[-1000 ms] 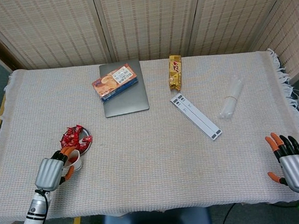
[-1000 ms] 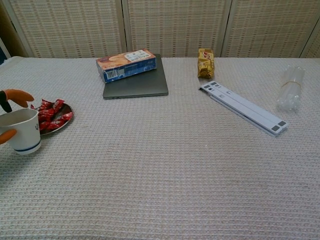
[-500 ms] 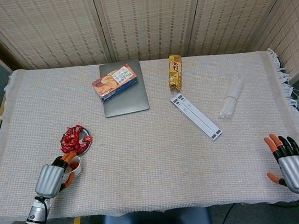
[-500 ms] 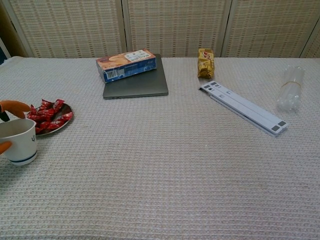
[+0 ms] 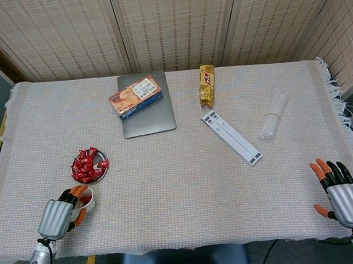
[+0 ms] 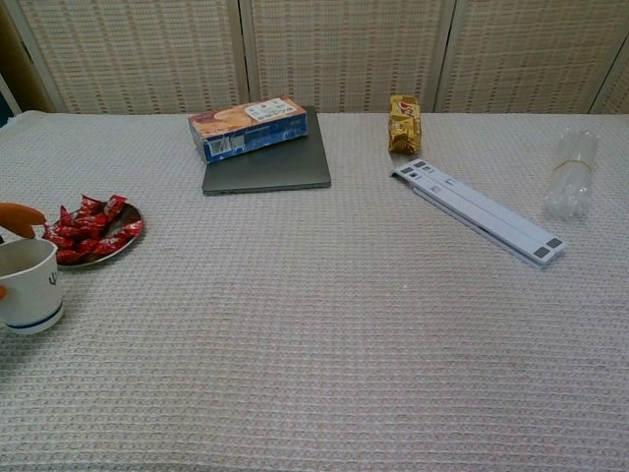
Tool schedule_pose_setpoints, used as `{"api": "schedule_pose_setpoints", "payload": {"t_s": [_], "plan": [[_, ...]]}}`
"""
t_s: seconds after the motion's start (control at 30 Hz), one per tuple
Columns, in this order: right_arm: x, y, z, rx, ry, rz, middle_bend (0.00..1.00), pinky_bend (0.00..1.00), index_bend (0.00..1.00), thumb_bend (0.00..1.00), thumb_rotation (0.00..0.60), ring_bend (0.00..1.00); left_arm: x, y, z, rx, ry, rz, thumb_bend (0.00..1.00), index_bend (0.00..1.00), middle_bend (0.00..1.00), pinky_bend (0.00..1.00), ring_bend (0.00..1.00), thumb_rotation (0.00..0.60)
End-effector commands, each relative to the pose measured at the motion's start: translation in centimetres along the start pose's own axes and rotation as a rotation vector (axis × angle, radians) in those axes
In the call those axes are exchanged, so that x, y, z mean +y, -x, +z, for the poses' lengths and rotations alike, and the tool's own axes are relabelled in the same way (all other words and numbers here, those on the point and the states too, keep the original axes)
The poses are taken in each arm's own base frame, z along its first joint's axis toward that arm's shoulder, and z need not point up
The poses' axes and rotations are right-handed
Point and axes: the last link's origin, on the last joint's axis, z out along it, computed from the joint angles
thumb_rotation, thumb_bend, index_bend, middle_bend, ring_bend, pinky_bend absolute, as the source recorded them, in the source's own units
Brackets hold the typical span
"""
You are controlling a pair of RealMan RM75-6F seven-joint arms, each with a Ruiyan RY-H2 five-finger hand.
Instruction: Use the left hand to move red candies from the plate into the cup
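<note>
Cup nearer table's front edge

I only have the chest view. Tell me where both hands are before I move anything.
Observer: The left hand is at the near-left edge of the table, its fingers wrapped around the cup.
Operator: Give me the right hand.
Observer: The right hand is at the near-right corner, fingers spread, holding nothing.
Operator: Now the cup against the plate.
Observer: From above, the cup stands apart from the plate, nearer the robot.
</note>
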Motion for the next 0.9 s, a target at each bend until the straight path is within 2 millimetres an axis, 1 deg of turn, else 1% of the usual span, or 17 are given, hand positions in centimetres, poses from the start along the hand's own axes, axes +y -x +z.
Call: {"api": "schedule_pose_setpoints", "payload": {"t_s": [0.03,0.2,0.37,0.47,0.63,0.77,0.87,0.9], "plan": [[0.0,0.0,0.0,-0.001,-0.001,0.0,0.0,0.0,0.0,0.06,0.6,0.0,0.3,0.2,-0.4,0.007,0.007,-0.007,0.4,0.18,0.25,1.0,0.3,0.6],[0.0,0.0,-0.1,-0.001,-0.004,-0.001,0.0,0.0,0.0,0.06,0.6,0.0,0.5,0.7,-0.9,-0.022,0.015,-0.001,0.39,0.15,0.24,1.0,0.29,0.6],[0.0,0.0,-0.1,-0.003,-0.005,-0.002,0.0,0.0,0.0,0.06,0.6,0.0,0.5,0.8,-0.9,-0.038,0.021,-0.004,0.39,0.05,0.19,1.0,0.21,0.6],[-0.1,0.0,-0.1,-0.004,-0.005,-0.002,0.0,0.0,0.0,0.06,0.6,0.0,0.5,0.7,-0.9,-0.045,0.024,-0.006,0.39,0.01,0.14,1.0,0.17,0.6],[-0.1,0.1,-0.1,-0.005,-0.003,-0.004,0.0,0.0,0.0,0.06,0.6,0.0,0.3,0.5,-1.1,-0.076,0.028,-0.016,0.39,0.0,0.07,1.0,0.13,0.6],[-0.1,0.1,0.0,-0.008,-0.002,-0.006,0.0,0.0,0.0,0.06,0.6,0.0,0.2,0.3,-1.3,-0.106,0.031,-0.018,0.39,0.0,0.05,1.0,0.12,0.6],[-0.1,0.1,0.0,-0.008,0.001,-0.006,0.0,0.0,0.0,0.06,0.6,0.0,0.1,-0.7,-1.4,-0.09,0.035,-0.07,0.39,0.0,0.05,1.0,0.12,0.6],[-0.1,0.1,0.0,-0.008,0.002,-0.006,0.0,0.0,0.0,0.06,0.6,0.0,-0.1,-1.3,-1.4,-0.071,0.036,-0.075,0.39,0.0,0.05,1.0,0.12,0.6]]}}
